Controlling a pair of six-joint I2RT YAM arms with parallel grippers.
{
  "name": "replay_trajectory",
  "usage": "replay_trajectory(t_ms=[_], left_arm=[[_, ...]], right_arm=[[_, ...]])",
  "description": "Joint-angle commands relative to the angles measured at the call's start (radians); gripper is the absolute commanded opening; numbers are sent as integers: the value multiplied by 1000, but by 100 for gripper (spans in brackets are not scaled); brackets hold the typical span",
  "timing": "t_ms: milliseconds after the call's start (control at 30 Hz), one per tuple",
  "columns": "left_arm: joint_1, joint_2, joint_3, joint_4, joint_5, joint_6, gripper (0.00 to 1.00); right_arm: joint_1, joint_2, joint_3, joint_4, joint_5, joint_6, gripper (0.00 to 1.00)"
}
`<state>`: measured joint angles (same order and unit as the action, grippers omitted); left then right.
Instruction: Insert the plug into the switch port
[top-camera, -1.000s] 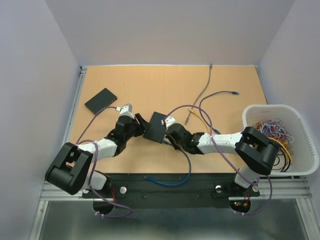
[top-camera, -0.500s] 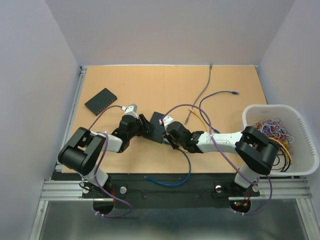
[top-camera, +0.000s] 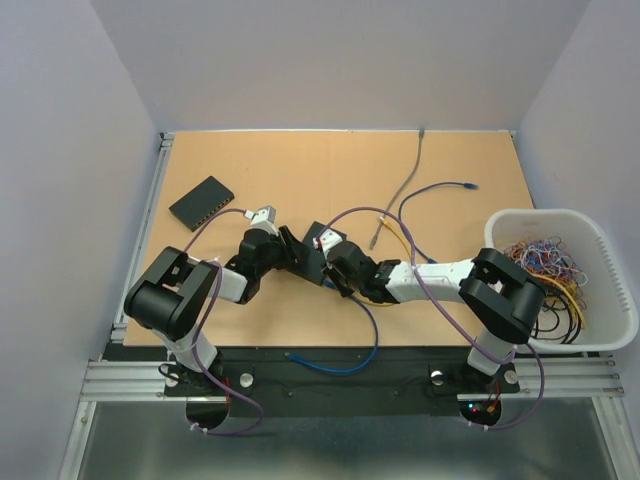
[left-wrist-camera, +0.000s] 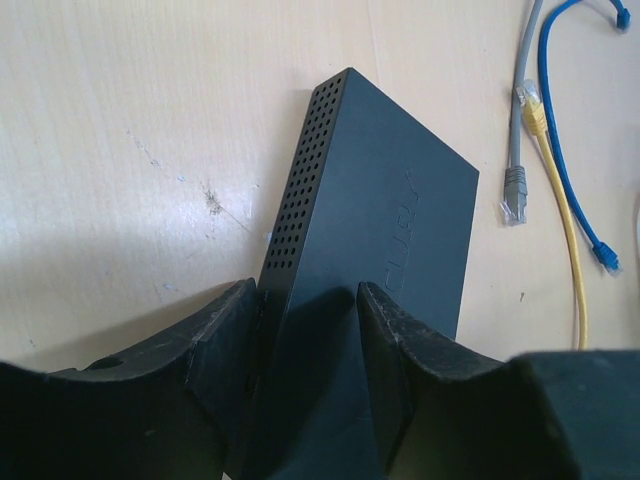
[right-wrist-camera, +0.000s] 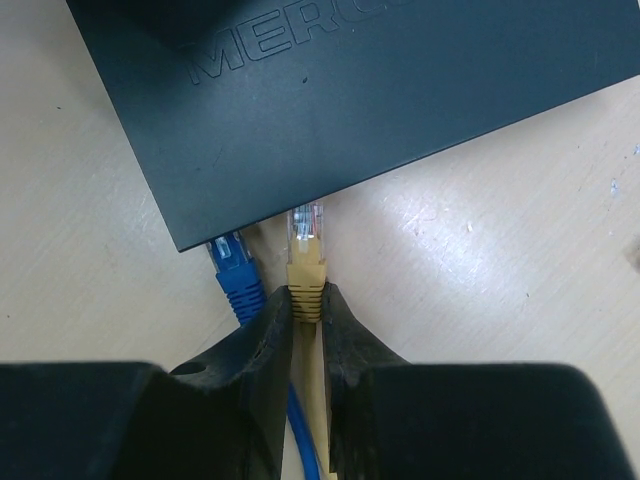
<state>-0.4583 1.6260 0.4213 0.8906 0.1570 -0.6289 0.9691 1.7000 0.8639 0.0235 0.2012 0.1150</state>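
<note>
White basket (top-camera: 548, 215) at 3 o'clock holds tangled cables (top-camera: 545, 258). Your left gripper (left-wrist-camera: 305, 300) is closing on the switch (left-wrist-camera: 390, 230), and your right gripper (right-wrist-camera: 305, 305) pinches the yellow plug (right-wrist-camera: 305, 255).

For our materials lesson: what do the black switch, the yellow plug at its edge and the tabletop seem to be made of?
The switch: matte black metal or plastic, hard to tell which; rows of punched vent holes, embossed lettering.
The yellow plug: clear hard plastic tip, with a yellow, rubbery-looking boot behind it.
The tabletop: probably wood or laminate; pale, slightly glossy, with small scuffs.
</note>
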Motion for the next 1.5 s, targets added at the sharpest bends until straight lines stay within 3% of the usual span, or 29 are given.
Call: replay_trajectory(t_ms=[0,433,1467], left_arm=[[-13,15,31,60,67,1,54],[-14,46,-6,160,122,8,53],[-95,41,-78,208,145,-32,51]], right_arm=[[3,12,37,79,-17,-3,0],[2,-76,15,130,-78,-52,0],[2,-19,53,188,-62,-80,0]])
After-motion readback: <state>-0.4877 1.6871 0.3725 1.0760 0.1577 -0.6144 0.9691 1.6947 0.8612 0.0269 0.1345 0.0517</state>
